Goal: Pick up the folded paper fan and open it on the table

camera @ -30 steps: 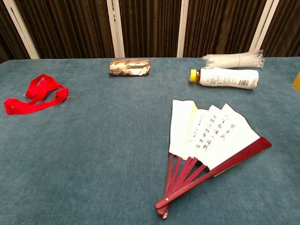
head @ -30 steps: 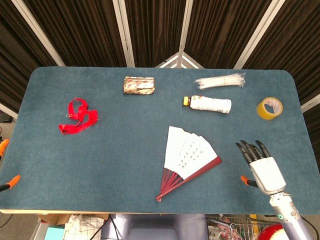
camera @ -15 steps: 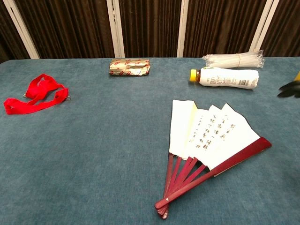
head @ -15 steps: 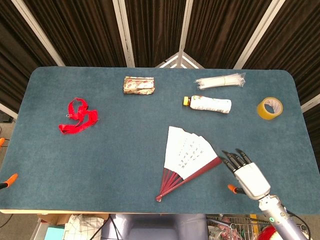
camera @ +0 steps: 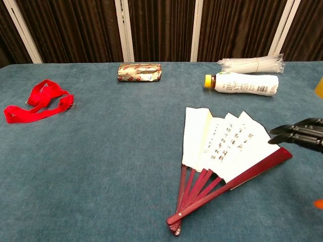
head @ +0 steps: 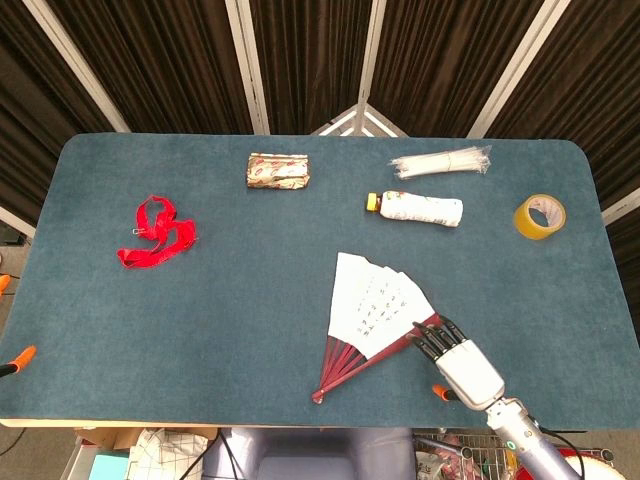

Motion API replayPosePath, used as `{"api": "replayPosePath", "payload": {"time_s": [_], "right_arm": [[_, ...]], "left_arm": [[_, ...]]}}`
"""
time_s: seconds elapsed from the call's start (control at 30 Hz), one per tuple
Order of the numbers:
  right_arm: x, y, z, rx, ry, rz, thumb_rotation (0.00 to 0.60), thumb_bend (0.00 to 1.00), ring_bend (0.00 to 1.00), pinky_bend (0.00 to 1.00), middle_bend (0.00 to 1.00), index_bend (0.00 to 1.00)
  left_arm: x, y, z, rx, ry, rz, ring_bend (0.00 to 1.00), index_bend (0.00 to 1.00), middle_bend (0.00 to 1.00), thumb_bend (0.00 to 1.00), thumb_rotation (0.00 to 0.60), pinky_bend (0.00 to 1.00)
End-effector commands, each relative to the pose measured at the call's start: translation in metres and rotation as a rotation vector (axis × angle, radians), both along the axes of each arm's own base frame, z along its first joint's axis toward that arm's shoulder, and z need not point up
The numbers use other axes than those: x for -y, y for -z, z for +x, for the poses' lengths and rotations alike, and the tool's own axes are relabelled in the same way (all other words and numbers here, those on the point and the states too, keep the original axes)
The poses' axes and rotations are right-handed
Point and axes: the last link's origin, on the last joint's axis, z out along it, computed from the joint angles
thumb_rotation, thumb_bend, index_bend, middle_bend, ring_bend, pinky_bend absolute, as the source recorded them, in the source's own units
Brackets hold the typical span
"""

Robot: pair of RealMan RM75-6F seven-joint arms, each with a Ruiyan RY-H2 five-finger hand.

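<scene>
Right hand (head: 452,352) has travelled in from the right part of the desk (head: 240,300) over the last second, moving left and toward the near edge; its dark fingertips (camera: 282,132) now sit at the outer end of the fan's (head: 375,320) red guard stick, where a second ago they were well apart from it. Fingers extended, lying close side by side, holding nothing; contact with the stick cannot be confirmed from either view, at most just beside or grazing it. Left hand seen only by its fingertips at the left edge of the head view. The fan itself has not shifted: it lies flat on the desk, near the front edge and right of centre, already partly spread, with several paper panels fanned and the red ribs showing. Judgement: the approach is still under way and the hand is being placed to take the guard stick, either to lift the fan or to drag the stick further round; opening is incomplete, the spread being well short of a half circle. Orientation: pivot points toward the near-left, paper edge toward the far-right. Long axis, taken along the lower guard stick, runs diagonally from the pivot at near-left up to the tip at the right, by the fingertips.
</scene>
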Motion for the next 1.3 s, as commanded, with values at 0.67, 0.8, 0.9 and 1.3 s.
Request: {"api": "replayPosePath", "payload": {"time_s": [0.67, 0.8, 0.9, 1.3], "right_arm": [[0.013, 0.038, 0.020, 0.001, -0.015, 0.014, 0.600, 0.17, 0.19, 0.13, 0.11, 0.29], [0.012, 0.044, 0.021, 0.003, -0.021, 0.013, 0.600, 0.21, 0.19, 0.14, 0.11, 0.31], [0.013, 0.048, 0.022, -0.001, -0.027, 0.013, 0.600, 0.21, 0.19, 0.14, 0.11, 0.31], [0.016, 0.061, 0.029, -0.008, -0.038, 0.012, 0.600, 0.21, 0.19, 0.14, 0.11, 0.32]], "left_arm": [[-0.002, -0.001, -0.003, -0.003, -0.016, 0.012, 0.00, 0.00, 0.00, 0.17, 0.600, 0.10], [-0.002, -0.002, -0.003, -0.003, -0.017, 0.014, 0.00, 0.00, 0.00, 0.17, 0.600, 0.10], [-0.002, -0.002, -0.003, -0.003, -0.018, 0.015, 0.00, 0.00, 0.00, 0.17, 0.600, 0.10], [-0.003, -0.001, -0.004, -0.007, -0.022, 0.014, 0.00, 0.00, 0.00, 0.17, 0.600, 0.10]]}}
